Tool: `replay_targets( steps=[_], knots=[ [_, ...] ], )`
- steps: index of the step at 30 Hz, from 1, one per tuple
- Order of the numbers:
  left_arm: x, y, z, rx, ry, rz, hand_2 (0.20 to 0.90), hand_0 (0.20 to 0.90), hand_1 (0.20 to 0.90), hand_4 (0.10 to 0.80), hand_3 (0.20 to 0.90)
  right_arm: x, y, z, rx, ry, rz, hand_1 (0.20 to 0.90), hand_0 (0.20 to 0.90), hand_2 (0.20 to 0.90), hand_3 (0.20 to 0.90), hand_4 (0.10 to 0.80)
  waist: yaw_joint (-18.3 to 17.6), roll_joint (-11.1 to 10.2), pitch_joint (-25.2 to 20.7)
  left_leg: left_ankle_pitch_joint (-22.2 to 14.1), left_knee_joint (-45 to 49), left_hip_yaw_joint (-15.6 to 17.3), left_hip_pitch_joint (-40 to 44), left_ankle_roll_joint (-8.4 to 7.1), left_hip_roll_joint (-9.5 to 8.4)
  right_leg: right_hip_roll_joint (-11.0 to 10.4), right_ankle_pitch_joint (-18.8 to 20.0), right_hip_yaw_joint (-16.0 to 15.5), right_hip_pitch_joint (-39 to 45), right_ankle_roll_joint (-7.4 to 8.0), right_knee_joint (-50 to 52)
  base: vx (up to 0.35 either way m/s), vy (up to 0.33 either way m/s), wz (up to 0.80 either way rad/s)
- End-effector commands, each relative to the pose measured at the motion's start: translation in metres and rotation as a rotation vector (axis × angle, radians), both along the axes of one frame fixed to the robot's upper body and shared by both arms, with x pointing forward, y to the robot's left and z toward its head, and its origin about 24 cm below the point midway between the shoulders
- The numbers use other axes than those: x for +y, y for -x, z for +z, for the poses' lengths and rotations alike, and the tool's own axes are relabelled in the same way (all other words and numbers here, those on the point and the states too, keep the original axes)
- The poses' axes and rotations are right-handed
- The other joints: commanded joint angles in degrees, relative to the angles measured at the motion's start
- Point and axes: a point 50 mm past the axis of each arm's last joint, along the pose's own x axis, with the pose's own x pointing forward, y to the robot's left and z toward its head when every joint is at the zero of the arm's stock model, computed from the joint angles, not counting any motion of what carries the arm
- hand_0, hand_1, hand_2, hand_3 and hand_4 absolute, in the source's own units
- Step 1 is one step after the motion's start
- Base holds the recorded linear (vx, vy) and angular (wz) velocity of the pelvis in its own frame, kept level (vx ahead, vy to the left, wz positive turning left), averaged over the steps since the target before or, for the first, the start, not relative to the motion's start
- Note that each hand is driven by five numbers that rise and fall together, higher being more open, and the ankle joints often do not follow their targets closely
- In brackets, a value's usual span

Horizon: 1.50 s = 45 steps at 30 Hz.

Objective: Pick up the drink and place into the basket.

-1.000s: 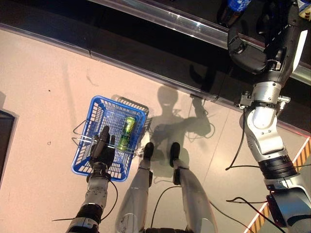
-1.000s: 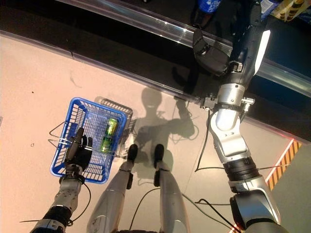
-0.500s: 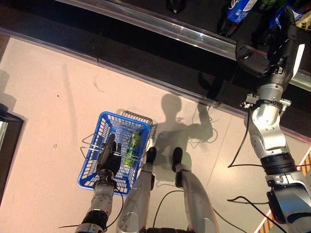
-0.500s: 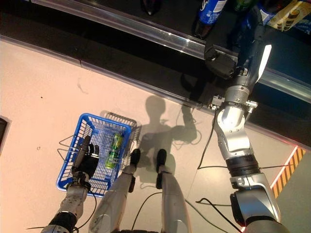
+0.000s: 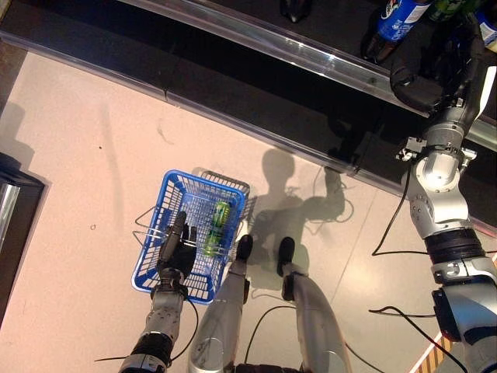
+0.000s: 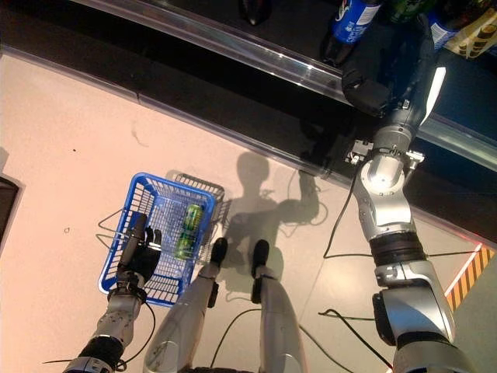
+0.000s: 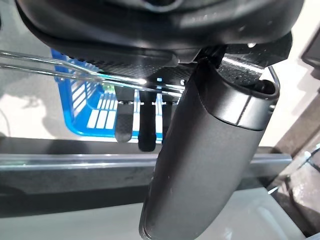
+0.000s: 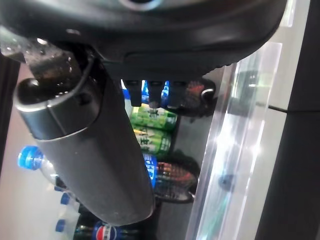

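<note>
Near the robot, its left hand (image 5: pixel 175 247) hangs low with fingers curled round the wire handle (image 7: pixel 75 75) of a blue plastic shopping basket (image 5: pixel 167 190), which rests on or just above the pale floor (image 5: pixel 85 132); which of the two cannot be told. Inside the basket, just beyond the left fingers on the side away from the thumb, two green drink cans (image 5: pixel 217 228) already lie on their sides.

Farther away, across a dark ledge with a glass edge (image 5: pixel 256 35), the right hand (image 6: pixel 371 87) reaches up into a refrigerated shelf. In the right wrist view its fingers (image 8: pixel 150 92) extend straight ahead with nothing between them. Just past the fingertips stand green cans (image 8: pixel 152 127), with blue-capped bottles (image 8: pixel 30 160) to the thumb side. From the head views a blue-labelled bottle (image 5: pixel 396 23) stands beside the right hand.

In my judgement this is the reach for another drink: two are already in the basket, and the right hand has not yet taken hold. The next move calls for pushing the fingers around one can, closing firmly without toppling its neighbours, then carrying it down over the basket.

Labels carry print, but none is given here
</note>
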Motion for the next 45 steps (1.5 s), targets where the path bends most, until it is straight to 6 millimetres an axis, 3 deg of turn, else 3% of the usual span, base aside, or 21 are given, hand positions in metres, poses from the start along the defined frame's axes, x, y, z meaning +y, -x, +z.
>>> replay_targets(
  steps=[1, 27, 45],
  knots=[
    [0.035, -0.010, 0.044, -0.232, -0.137, 0.026, 0.300, 0.300, 0.300, 0.100, 0.200, -0.014, 0.025, 0.084, -0.266, 0.120, -0.024, 0.900, 0.900, 0.900, 0.900, 0.800, 0.7, 2.8, -2.1, -8.1, 7.2, 3.3, 0.0, 3.13, -2.37, 0.8, -2.7, -2.2, 3.9, 5.13, -1.7, 0.013, -0.023, 0.04],
    [0.047, -0.015, 0.053, -0.258, -0.157, 0.016, 0.300, 0.300, 0.300, 0.100, 0.200, -0.013, 0.009, 0.109, -0.197, 0.150, 0.029, 0.900, 0.900, 0.900, 0.900, 0.800, 3.0, 1.9, -1.1, -8.3, 8.0, 1.9, -2.1, 3.23, -2.56, 1.1, -2.9, -3.6, 1.9, 4.65, -0.2, 0.004, -0.004, 0.04],
    [0.045, -0.015, 0.052, -0.266, -0.143, 0.008, 0.300, 0.300, 0.300, 0.100, 0.200, -0.024, 0.009, 0.129, -0.248, 0.011, 0.027, 0.900, 0.900, 0.900, 0.900, 0.800, 4.4, 2.6, -1.1, -7.9, 8.3, 1.2, -3.9, 3.20, -3.24, 0.7, -3.0, -4.4, -0.3, 4.46, 1.0, 0.002, 0.006, 0.02]
  ],
)
